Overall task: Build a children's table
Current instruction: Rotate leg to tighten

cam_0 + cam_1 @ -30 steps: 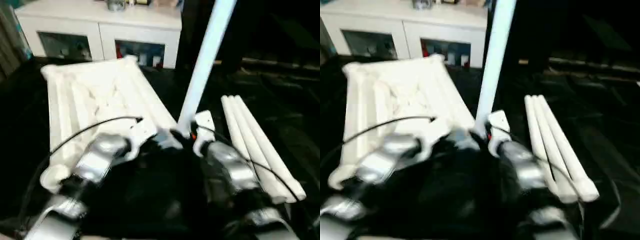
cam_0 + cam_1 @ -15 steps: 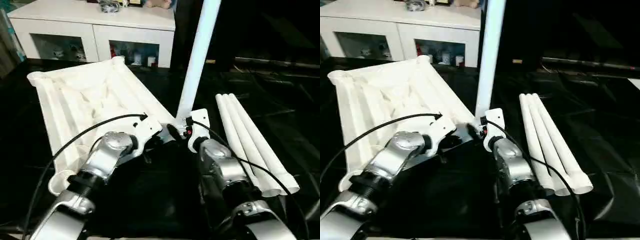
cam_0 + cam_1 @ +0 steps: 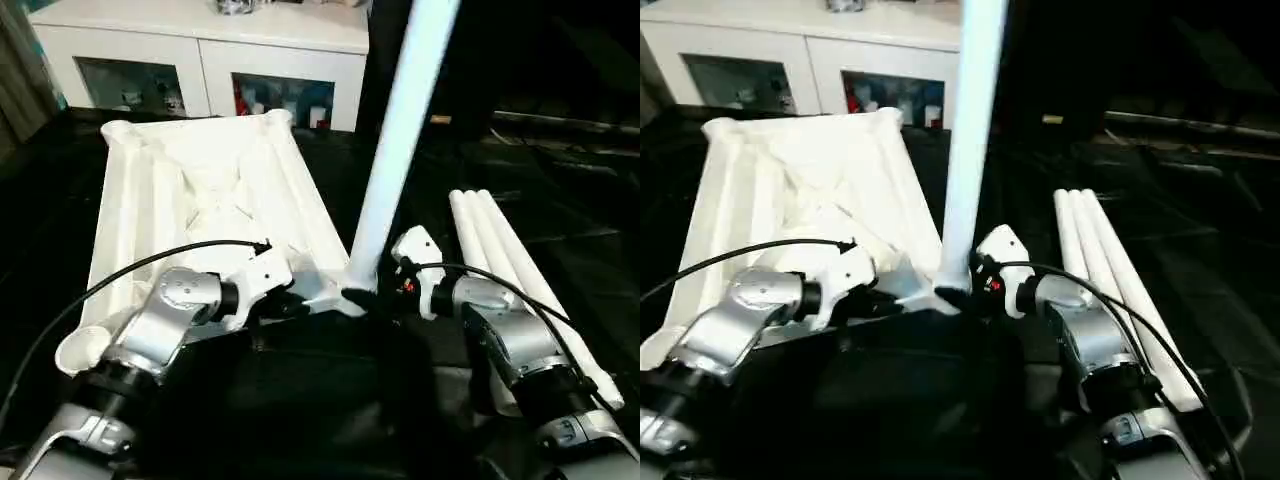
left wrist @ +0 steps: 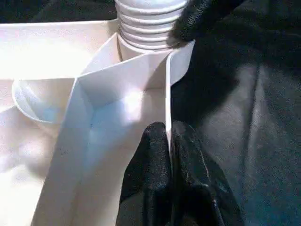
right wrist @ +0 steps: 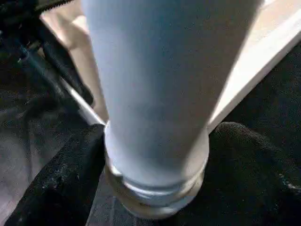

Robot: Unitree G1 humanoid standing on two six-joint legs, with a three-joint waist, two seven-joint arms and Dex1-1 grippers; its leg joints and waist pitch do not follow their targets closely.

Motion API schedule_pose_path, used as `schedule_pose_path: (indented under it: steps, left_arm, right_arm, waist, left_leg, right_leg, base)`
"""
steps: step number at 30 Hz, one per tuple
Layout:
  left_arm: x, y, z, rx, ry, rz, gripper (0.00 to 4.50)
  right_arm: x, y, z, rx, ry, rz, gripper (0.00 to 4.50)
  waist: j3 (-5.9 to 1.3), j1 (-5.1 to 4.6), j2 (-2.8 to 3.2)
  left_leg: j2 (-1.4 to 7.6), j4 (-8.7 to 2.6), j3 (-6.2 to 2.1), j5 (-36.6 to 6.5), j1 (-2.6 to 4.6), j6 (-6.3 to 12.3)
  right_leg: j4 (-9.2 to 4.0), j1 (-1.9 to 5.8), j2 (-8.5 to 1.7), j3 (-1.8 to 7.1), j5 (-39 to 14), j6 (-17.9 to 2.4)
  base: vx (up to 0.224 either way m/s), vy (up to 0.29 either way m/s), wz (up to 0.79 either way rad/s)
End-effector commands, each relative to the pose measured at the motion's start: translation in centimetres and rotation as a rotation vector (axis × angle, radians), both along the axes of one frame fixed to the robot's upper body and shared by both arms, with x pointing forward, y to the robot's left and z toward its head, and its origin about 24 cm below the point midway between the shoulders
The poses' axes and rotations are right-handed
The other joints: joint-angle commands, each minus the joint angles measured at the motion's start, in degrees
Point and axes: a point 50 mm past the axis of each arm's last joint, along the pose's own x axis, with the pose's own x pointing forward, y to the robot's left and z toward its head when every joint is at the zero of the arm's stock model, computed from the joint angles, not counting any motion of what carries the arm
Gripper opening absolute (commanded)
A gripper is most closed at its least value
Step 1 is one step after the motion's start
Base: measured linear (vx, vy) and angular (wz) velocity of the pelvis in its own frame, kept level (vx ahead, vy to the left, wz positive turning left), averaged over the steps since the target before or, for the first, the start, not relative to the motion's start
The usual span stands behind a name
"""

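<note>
Three spare legs (image 3: 520, 270) lie on the desk (image 3: 40, 200) beside my right end effector (image 3: 375, 297). My left end effector (image 4: 169, 155) pinches the tabletop's rim (image 4: 167, 94). My right end effector's fingers (image 5: 61, 183) clasp the upright leg (image 5: 160, 84) at its corner socket.

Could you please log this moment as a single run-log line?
left end effector: shut on rim of white plastic ribbed tabletop | right end effector: shut on upright white tapered leg at near corner socket | three spare white legs: lying to the right
</note>
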Motion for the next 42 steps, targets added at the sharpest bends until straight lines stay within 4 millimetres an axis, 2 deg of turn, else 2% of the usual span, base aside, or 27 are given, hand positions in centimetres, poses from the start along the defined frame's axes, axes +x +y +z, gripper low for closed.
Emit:
schedule_pose_path:
  steps: [1,4,6,8,9,12,14,19,21,22,23,24,28,29,30,31,32,36,39,40,42]
  left_arm:
    - [-0.8,-0.9,-0.5,-0.048,0.036,-0.060,0.00]
    - [-0.7,-0.8,-0.4,-0.044,0.040,-0.063,0.00]
    - [-0.7,-0.8,-0.4,-0.043,0.040,-0.064,0.00]
    - [-0.7,-0.7,-0.4,-0.043,0.041,-0.062,0.00]
    - [-0.7,-0.7,-0.4,-0.043,0.042,-0.061,0.00]
    - [-0.7,-0.6,-0.4,-0.041,0.043,-0.061,0.00]
    - [-0.8,-0.6,-0.4,-0.040,0.045,-0.060,0.00]
    - [-0.7,-0.6,-0.6,-0.033,0.049,-0.052,0.00]
    - [-0.4,-0.7,-0.9,-0.017,0.039,-0.014,0.00]
    - [-0.2,-0.7,-1.0,-0.009,0.032,0.008,0.00]
    - [0.5,-1.0,-1.3,0.000,0.014,0.077,0.00]
    - [0.7,-1.1,-1.4,0.002,0.011,0.089,0.00]
    - [2.1,-2.7,-1.8,-0.009,-0.019,0.234,0.00]
    - [2.4,-3.0,-1.9,-0.011,-0.022,0.261,0.00]
    - [2.9,-3.8,-2.0,-0.021,-0.028,0.315,0.00]
    - [3.0,-4.1,-2.0,-0.025,-0.029,0.330,0.00]
    - [3.3,-4.7,-2.0,-0.033,-0.041,0.368,0.00]
    - [3.2,-5.8,-2.0,-0.040,-0.042,0.338,0.00]
    - [3.1,-5.7,-2.1,-0.036,-0.039,0.310,0.00]
    - [3.0,-5.4,-2.1,-0.033,-0.037,0.299,0.00]
    - [2.9,-4.8,-2.1,-0.028,-0.039,0.289,0.00]
  right_arm:
    - [-0.1,0.0,0.2,-0.015,-0.006,0.018,3.97]
    - [-0.1,0.3,0.3,0.011,0.002,0.033,3.80]
    - [-0.2,0.4,0.3,0.015,0.004,0.041,3.53]
    - [-0.2,0.5,0.3,0.018,0.007,0.045,3.44]
    - [-0.2,0.5,0.3,0.018,0.009,0.048,3.25]
    - [-0.2,0.5,0.2,0.020,0.010,0.050,3.17]
    - [-0.3,0.6,0.1,0.022,0.014,0.050,2.87]
    - [-0.4,0.6,-0.4,0.028,0.026,0.022,2.75]
    - [-0.1,0.6,-0.8,0.041,0.022,-0.056,2.74]
    - [0.2,0.5,-1.0,0.049,0.017,-0.108,2.73]
    - [0.6,0.6,-1.7,0.071,0.027,-0.234,2.72]
    - [0.7,0.6,-1.9,0.075,0.030,-0.257,2.72]
    - [1.0,1.8,-3.4,0.108,0.066,-0.537,2.72]
    - [1.1,2.1,-3.7,0.114,0.077,-0.592,2.72]
    - [1.3,2.8,-4.2,0.134,0.104,-0.702,2.72]
    - [1.3,3.1,-4.3,0.141,0.116,-0.735,2.72]
    - [1.3,3.8,-4.6,0.137,0.129,-0.781,2.72]
    - [1.6,5.4,-4.2,0.140,0.095,-0.753,2.72]
    - [1.8,5.7,-3.5,0.183,0.073,-0.702,2.72]
    - [1.9,5.6,-3.1,0.207,0.058,-0.685,3.28]
    - [2.1,5.3,-2.6,0.223,0.032,-0.661,3.42]
  waist:
    - [-3.27,-0.09,-0.12]
    - [-3.16,-0.06,-0.17]
    - [-3.11,-0.09,-0.16]
    - [-3.15,-0.09,-0.24]
    - [-3.18,-0.07,-0.26]
    - [-3.25,-0.06,-0.24]
    - [-3.21,-0.12,-0.20]
    - [-3.23,-0.17,-0.13]
    - [-3.17,-0.20,-0.14]
    - [-3.09,-0.23,-0.13]
    - [-2.99,-0.34,-0.14]
    - [-2.86,-0.44,-0.08]
    - [-2.44,-0.79,-0.16]
    - [-2.46,-0.75,0.09]
    - [-2.53,-0.85,0.01]
    - [-2.49,-0.98,0.03]
    - [-2.56,-1.01,0.29]
    - [-2.61,-1.12,0.25]
    - [-2.80,-1.05,0.43]
    - [-2.84,-1.04,0.48]
    - [-2.89,-0.96,0.45]
  left_leg:
    - [1.09,-3.27,0.17,-11.0,0.59,2.09]
    - [1.11,-3.41,0.11,-12.9,0.68,1.21]
    - [1.17,-3.49,0.04,-13.8,0.69,0.79]
    - [1.16,-3.48,0.00,-13.4,0.66,0.71]
    - [1.13,-3.43,0.02,-12.9,0.66,0.78]
    - [1.11,-3.37,0.02,-12.1,0.61,0.91]
    - [1.09,-3.36,0.04,-12.2,0.60,0.95]
    - [1.07,-3.38,0.00,-12.4,0.57,0.75]
    - [1.04,-3.39,0.02,-12.5,0.55,0.64]
    - [1.03,-3.48,0.00,-13.4,0.68,0.33]
    - [1.05,-3.57,-0.02,-14.6,0.73,-0.13]
    - [0.99,-3.62,0.03,-15.5,0.82,-0.42]
    - [0.79,-4.03,-0.39,-20.7,1.32,-2.43]
    - [0.71,-3.97,-0.55,-22.1,1.63,-2.69]
    - [0.72,-4.01,-0.72,-22.3,1.53,-2.80]
    - [0.64,-4.06,-0.82,-23.0,1.48,-2.90]
    - [0.61,-3.99,-0.86,-23.6,1.76,-2.94]
    - [0.54,-4.10,-0.95,-25.0,1.59,-2.28]
    - [0.73,-4.39,-0.89,-23.4,1.22,-1.65]
    - [0.76,-4.45,-0.85,-23.2,1.15,-1.44]
    - [0.78,-4.43,-0.69,-22.9,1.15,-1.17]
  right_leg:
    - [-3.37,2.71,-2.70,1.89,-6.6,-12.6]
    - [-3.72,2.64,-2.84,1.92,-10.2,-11.6]
    - [-3.84,2.54,-2.87,1.95,-11.8,-11.0]
    - [-3.79,2.57,-2.87,1.95,-11.8,-10.8]
    - [-3.73,2.58,-2.85,1.97,-11.2,-10.9]
    - [-3.56,2.65,-2.80,1.93,-9.9,-11.1]
    - [-3.57,2.62,-2.78,1.93,-9.7,-11.3]
    - [-3.59,2.68,-2.81,1.93,-10.1,-11.2]
    - [-3.62,2.63,-2.82,1.96,-10.4,-11.1]
    - [-3.82,2.48,-2.80,1.93,-12.0,-10.8]
    - [-4.05,2.39,-2.87,1.96,-14.2,-10.4]
    - [-4.27,2.17,-2.83,2.00,-15.7,-10.1]
    - [-5.49,1.58,-3.03,1.96,-26.8,-6.6]
    - [-5.86,1.31,-3.24,1.94,-29.6,-5.6]
    - [-5.85,1.40,-3.31,1.86,-30.5,-5.2]
    - [-6.12,1.34,-3.23,1.72,-31.7,-4.4]
    - [-6.26,1.07,-3.22,1.71,-32.3,-4.1]
    - [-6.48,1.07,-3.14,1.55,-31.9,-3.5]
    - [-6.18,1.43,-3.07,1.64,-27.8,-4.1]
    - [-6.05,1.53,-3.01,1.69,-26.1,-4.7]
    - [-5.86,1.58,-2.99,1.78,-23.9,-5.7]
  base:
    - [0.000,0.000,0.00]
    - [0.000,0.000,0.00]
    - [0.000,0.000,0.00]
    - [0.000,0.000,0.00]
    - [0.000,0.000,0.00]
    - [0.000,0.000,0.00]
    - [0.000,0.000,0.00]
    - [0.000,0.000,0.00]
    - [0.000,0.000,0.00]
    - [0.000,0.000,0.00]
    - [0.000,0.000,0.00]
    - [0.000,0.000,0.00]
    - [0.000,0.000,0.00]
    - [0.000,0.000,0.00]
    - [0.000,0.000,0.00]
    - [0.000,0.000,0.00]
    - [0.000,0.000,0.00]
    - [0.000,0.000,0.00]
    - [0.000,0.000,0.00]
    - [0.000,0.000,0.00]
    - [0.000,0.000,0.00]
